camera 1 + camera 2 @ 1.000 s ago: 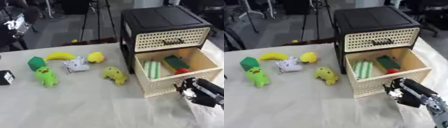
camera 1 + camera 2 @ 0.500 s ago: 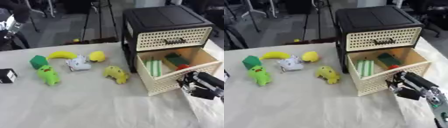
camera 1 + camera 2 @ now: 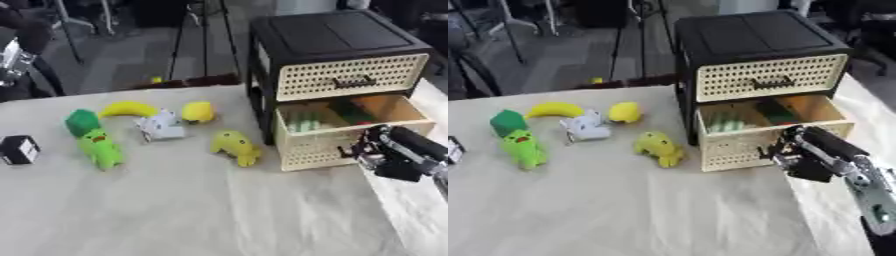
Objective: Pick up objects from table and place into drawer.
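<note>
Where the woven drawer (image 3: 730,150) juts open: right hand (image 3: 796,154) at its front, grip unclear; soft toys left.

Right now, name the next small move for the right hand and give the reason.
Probably keep pushing the right hand inward against the open lower drawer's front, to close it. The hand sits at the drawer's front with nothing visibly in it, and the drawer has already slid partway in; several toys remain out.

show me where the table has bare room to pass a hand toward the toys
The near table is bare cloth, from the green plush and yellow plush down to the front edge. It is crowded where the banana, white toy and lemon cluster, and by the right hand at the open drawer.
</note>
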